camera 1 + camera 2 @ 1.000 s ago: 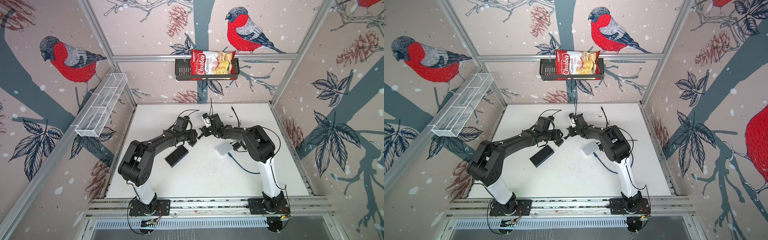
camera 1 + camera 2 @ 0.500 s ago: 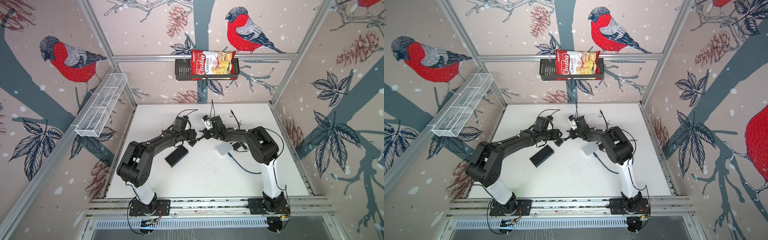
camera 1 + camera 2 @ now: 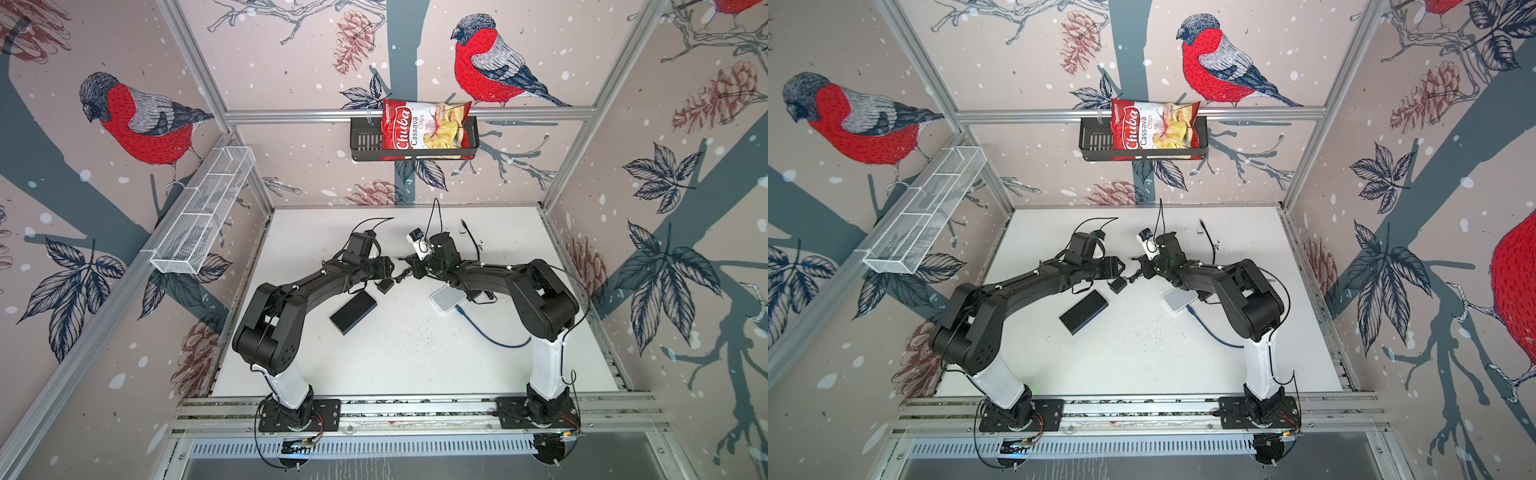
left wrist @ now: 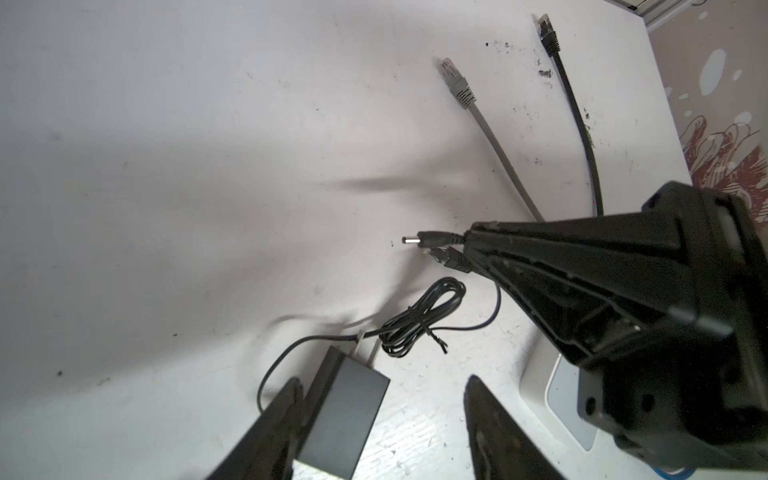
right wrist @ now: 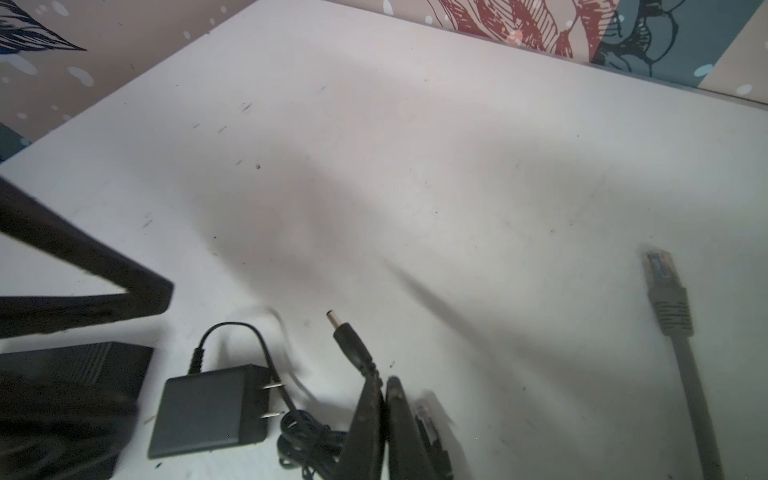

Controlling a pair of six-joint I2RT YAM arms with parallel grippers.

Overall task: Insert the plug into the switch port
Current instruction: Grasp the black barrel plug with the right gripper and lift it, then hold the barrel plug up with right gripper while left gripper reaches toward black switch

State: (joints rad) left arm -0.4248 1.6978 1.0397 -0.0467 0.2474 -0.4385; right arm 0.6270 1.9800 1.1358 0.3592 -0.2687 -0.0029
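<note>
The plug (image 5: 348, 338), a small black barrel plug on a thin black lead, sticks out past the tips of my right gripper (image 5: 384, 380), which is shut on its collar. It also shows in the left wrist view as the plug (image 4: 432, 240), low over the table. Its lead runs in a tied coil (image 4: 419, 320) to a black power adapter (image 4: 345, 409). My left gripper (image 4: 380, 384) stands open over that adapter, holding nothing. The switch (image 3: 448, 300), a flat white box, lies under my right arm; its ports are hidden. In both top views the two grippers nearly meet mid-table.
A flat black box (image 3: 353, 311) lies beside the adapter (image 3: 384, 286). A grey network cable (image 4: 457, 87) and a black one (image 4: 548, 37) lie loose behind. Another black network plug (image 4: 451, 259) lies by my right fingertips. A blue cable (image 3: 490, 336) leaves the switch.
My right gripper has closed on the barrel plug's collar. My right arm has lifted a little, my left arm has hardly moved, and the left gripper has stayed open.
</note>
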